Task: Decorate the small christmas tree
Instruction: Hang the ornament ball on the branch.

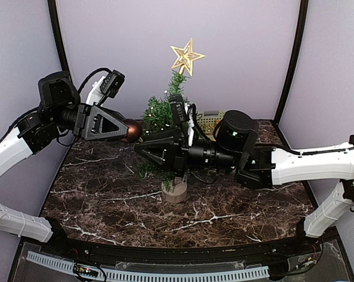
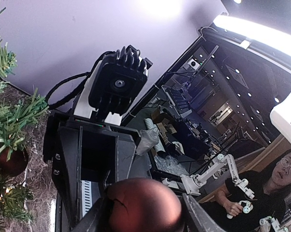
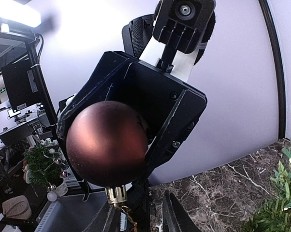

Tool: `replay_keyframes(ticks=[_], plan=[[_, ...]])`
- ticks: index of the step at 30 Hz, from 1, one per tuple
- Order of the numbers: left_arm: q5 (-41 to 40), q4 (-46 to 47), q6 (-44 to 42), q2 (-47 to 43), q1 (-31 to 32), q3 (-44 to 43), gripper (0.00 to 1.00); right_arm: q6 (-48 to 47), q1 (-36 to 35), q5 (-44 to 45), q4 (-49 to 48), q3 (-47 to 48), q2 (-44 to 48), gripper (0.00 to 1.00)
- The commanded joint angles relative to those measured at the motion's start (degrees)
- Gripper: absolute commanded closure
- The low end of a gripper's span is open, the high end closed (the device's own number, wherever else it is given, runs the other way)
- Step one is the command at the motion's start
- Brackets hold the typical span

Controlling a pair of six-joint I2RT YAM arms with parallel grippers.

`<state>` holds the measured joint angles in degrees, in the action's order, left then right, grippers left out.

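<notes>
The small christmas tree [image 1: 163, 113] stands mid-table on a round tan base [image 1: 176, 191], with a gold star [image 1: 187, 56] on top. Its green branches [image 2: 7, 121] fill the left edge of the left wrist view. My left gripper [image 1: 129, 130] holds a dark red bauble [image 1: 133, 130] just left of the tree. The bauble [image 2: 143, 205] sits between the left fingers. My right gripper [image 1: 142, 148] points left, right under the bauble. In the right wrist view the bauble [image 3: 107, 142] hangs cap down. Its gold cap [image 3: 116, 194] and string lie just above my right gripper [image 3: 138, 224], whose fingers stand apart.
Another dark bauble [image 2: 10, 162] hangs on the tree. A pale box [image 1: 210, 120] lies behind the tree at the back of the marble table [image 1: 106, 202]. Purple walls close in the back and sides. The right arm [image 1: 294, 164] stretches across in front of the tree.
</notes>
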<state>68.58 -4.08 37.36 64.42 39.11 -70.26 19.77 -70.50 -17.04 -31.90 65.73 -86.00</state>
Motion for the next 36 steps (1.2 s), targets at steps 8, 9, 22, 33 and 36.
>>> replay_keyframes(ticks=[8,9,22,33,36], plan=[[1.0,2.9,0.4,-2.0,-0.3,1.3,0.51,3.1,-0.7,-0.5,-10.1,0.4,-1.6,0.93],[0.7,2.5,-0.1,-2.1,-0.2,1.1,0.51,3.2,-0.7,-0.4,-10.2,0.3,-1.3,0.99],[-8.8,-5.1,-8.4,-3.6,-0.3,-2.7,0.54,2.1,-0.8,7.6,1.1,-3.6,5.9,1.0],[-8.6,-1.9,-6.5,-2.5,-0.5,-3.0,0.55,0.4,-0.8,14.7,16.4,0.7,5.0,1.0],[-8.8,-2.4,-6.8,-2.4,-0.6,-3.1,0.55,0.2,-0.8,14.1,16.9,1.2,5.2,1.0]])
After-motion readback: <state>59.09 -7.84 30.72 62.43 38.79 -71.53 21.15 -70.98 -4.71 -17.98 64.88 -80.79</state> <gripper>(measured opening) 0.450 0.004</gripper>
